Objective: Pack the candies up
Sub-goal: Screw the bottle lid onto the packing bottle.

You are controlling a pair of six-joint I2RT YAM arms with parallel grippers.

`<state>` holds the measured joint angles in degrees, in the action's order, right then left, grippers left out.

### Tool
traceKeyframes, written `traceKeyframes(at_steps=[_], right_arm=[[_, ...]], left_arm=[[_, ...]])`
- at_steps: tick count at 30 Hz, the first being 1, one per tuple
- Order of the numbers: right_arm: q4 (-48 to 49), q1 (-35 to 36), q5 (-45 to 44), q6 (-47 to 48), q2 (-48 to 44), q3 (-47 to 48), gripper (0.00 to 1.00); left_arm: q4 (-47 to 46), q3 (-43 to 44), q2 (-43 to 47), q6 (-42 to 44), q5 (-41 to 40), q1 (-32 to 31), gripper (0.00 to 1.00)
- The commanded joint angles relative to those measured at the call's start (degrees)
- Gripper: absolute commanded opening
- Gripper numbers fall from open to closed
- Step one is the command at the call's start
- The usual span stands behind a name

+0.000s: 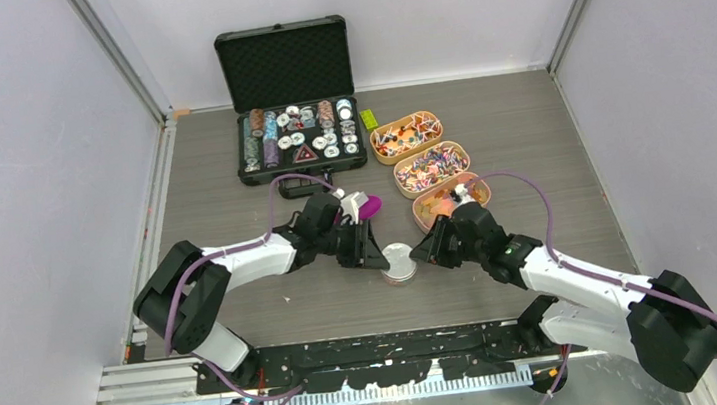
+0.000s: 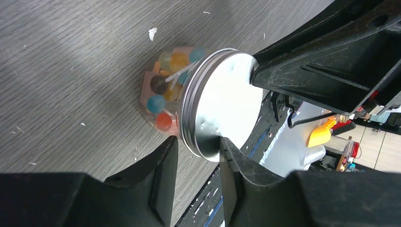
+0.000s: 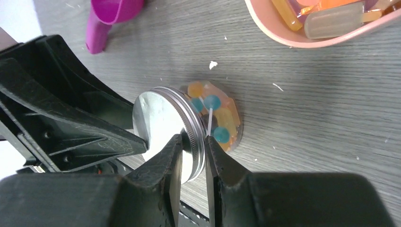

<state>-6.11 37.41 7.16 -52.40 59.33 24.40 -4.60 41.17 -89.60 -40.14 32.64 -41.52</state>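
Grey wood-grain table (image 1: 546, 112) fills the floor of a white-walled booth. Seen from above, an open black foam-lined case (image 1: 285, 64) with rows of poker chips (image 1: 267, 137) sits at 11 o'clock on it. A small yellow-green block (image 1: 369, 119) lies just beside the case at its 3 o'clock. Three oval tan trays (image 1: 442, 125) run in a line at 1 o'clock, heaped with loose candies (image 1: 431, 168) in mixed colours.

Near the middle of the table stands a small clear round jar (image 2: 158, 118) under a silver screw lid (image 2: 222, 104). More round sweets in orange, blue, yellow and dark tones show through its wall. A magenta plastic scoop (image 1: 367, 205) lies at the jar's 11 o'clock, close by.

The left gripper (image 2: 197, 140) meets the jar from 9 o'clock. Its fingers stand narrowly apart, one over the lid's face and one beside the glass. Whether they press on anything cannot be told.

The right gripper (image 3: 193, 138) comes in from 3 o'clock. Its fingers are drawn close, and the lid's threaded rim fills the gap between them, so it pinches the lid's edge.
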Motion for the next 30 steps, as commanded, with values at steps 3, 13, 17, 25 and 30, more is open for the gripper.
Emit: traceKeyframes(at_steps=[3,13,17,25,30], right_arm=[[11.8,2.0,-1.3,-7.6,1.9,-8.5,0.11],[15.3,5.7,-5.4,-14.1,2.4,-12.2,0.05],[14.0,8.1,-6.2,-15.0,1.7,-11.8,0.06],[9.8,10.4,-8.5,-17.3,-2.7,-11.7,0.11],[2.2,10.4,-11.8,-17.0,-8.8,-10.0,0.22]], left_arm=[[5.8,0.7,-1.3,3.8,-6.2,-0.2,0.28],[10.1,4.8,-5.4,5.8,-9.1,2.3,0.18],[12.6,8.1,-7.4,7.3,-9.9,2.3,0.17],[13.1,10.0,-8.7,7.8,-9.9,2.3,0.26],[14.1,13.0,-8.4,8.0,-9.4,2.3,0.27]])
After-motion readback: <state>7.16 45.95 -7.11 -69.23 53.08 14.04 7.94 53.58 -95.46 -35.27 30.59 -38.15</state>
